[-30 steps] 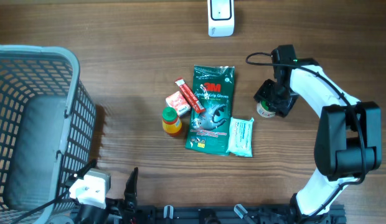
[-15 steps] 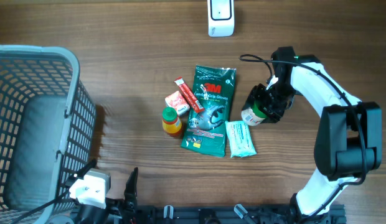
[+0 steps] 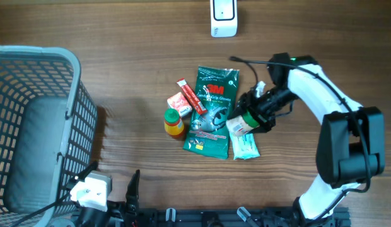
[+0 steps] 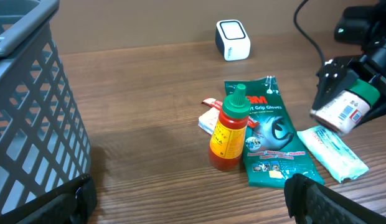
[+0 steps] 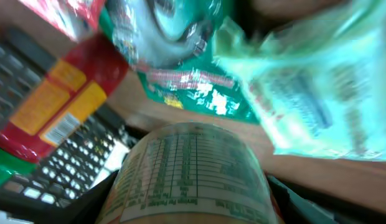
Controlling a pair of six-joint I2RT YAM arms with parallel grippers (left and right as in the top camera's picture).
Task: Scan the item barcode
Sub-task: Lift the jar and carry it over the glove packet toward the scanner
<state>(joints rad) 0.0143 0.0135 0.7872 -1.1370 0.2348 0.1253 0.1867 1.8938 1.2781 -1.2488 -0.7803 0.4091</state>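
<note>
Basket (image 3: 31,126) sits far left, prob. for scanned goods. 3M gloves pack (image 3: 211,110) and wipes pack (image 3: 245,146) lie mid-table. Above them your green-capped bottle (image 4: 342,109) hangs tilted, barcode label outward, scanner (image 3: 222,17) well apart. Right gripper (image 3: 255,113) clamps the bottle, jaws part-way wide; left gripper (image 4: 190,186) gapes, empty.

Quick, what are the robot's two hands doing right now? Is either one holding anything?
Left gripper: open, holding nothing.
Right gripper: closed on the green-capped bottle.
</note>
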